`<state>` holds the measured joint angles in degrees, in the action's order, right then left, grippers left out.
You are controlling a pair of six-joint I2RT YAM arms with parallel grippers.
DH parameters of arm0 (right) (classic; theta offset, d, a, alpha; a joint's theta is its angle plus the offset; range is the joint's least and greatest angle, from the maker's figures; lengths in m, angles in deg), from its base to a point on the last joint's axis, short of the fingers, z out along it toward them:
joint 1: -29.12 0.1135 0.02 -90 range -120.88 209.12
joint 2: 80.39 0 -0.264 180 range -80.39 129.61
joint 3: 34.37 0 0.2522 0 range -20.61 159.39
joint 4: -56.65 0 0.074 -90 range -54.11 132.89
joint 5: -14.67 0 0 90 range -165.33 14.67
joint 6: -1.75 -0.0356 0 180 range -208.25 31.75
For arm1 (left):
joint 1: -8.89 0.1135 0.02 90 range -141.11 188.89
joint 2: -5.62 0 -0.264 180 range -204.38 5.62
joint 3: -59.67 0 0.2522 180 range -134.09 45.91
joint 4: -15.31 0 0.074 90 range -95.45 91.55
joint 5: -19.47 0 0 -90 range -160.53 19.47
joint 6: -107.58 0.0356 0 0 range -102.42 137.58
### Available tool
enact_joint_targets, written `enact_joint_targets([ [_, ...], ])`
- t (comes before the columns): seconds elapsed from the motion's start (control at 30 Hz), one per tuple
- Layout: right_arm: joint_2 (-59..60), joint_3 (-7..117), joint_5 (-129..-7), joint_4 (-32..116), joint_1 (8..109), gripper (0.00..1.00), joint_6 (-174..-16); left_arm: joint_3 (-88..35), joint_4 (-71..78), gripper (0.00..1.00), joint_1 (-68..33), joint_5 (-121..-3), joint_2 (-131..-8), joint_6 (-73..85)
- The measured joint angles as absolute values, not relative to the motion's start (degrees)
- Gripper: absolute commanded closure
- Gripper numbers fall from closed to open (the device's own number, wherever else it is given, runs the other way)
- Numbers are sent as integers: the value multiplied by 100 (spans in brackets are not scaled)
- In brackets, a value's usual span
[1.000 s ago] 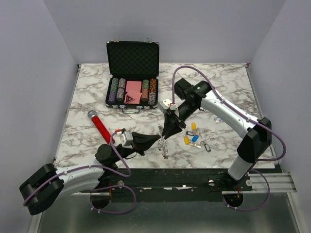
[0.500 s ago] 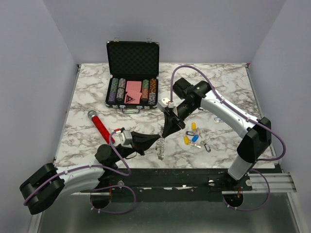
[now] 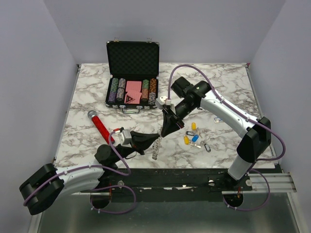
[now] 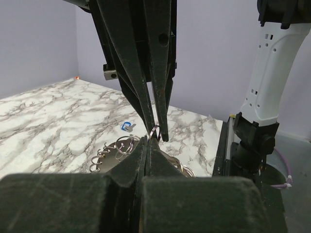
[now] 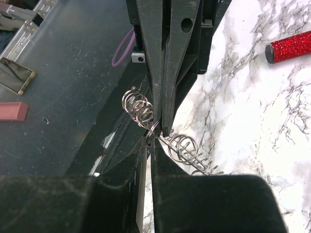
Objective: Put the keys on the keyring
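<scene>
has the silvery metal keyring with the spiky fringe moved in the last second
Yes. The silvery metal keyring has swung left in the top view, further from the small plastic-headed keys, which have stayed put.

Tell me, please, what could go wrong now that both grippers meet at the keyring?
1. The left gripper and the right gripper pinch the keyring at nearly one spot, so pulling apart could make it slip and drop.
2. The two grippers almost touch and may collide.
3. Neither gripper is free to fetch the keys.
</scene>
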<state>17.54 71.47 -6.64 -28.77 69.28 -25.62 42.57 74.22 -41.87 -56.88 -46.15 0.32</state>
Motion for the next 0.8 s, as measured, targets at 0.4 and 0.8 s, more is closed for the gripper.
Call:
enact_joint_targets([
  [0.4,1756,7147,-922,-2597,6928,99,-3043,4259,7214,100,-4187,-5730,-4547,15],
  [0.8,1756,7149,-1628,-2584,6968,99,-3174,4220,5924,31,-4180,-5728,-3267,157],
])
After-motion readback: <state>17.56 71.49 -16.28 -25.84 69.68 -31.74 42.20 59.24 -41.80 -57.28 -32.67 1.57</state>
